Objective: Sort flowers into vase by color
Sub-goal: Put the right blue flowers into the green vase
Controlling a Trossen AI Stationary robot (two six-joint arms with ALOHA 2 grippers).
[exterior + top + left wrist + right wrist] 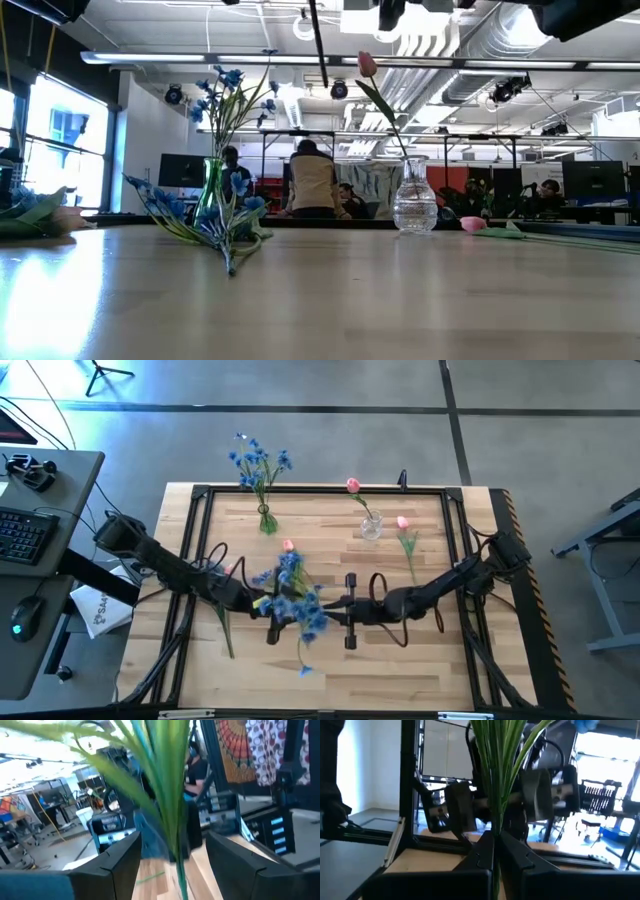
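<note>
My right gripper (330, 610) is over the table's middle, shut on the green stems of a blue-blossom bunch (295, 598). My left gripper (280, 607) faces it, open. Its fingers (120, 852) stand on either side of the same stems (172, 820), apart from them. A green vase (266, 518) at the far left holds blue flowers. A clear vase (370, 526) holds one pink tulip (352, 485). A second pink tulip (404, 525) lies on the table to the clear vase's right. A third pink flower (288, 546) lies behind the bunch. A second blue bunch (205, 225) lies before the green vase. My right gripper pinches the bunch's gathered green stems (494, 822) between its two fingers. The fingers lie level, come from the table's right side, and cross the stems. The stems stand upright in the hold, with leaves and blue blossoms (584, 724) above the fingers.
A black frame (320, 490) runs round the wooden table top. A loose green stem (224, 628) lies near the left arm. Left of the table is a desk with a keyboard (22, 532) and a mouse. People sit in the room beyond (312, 180).
</note>
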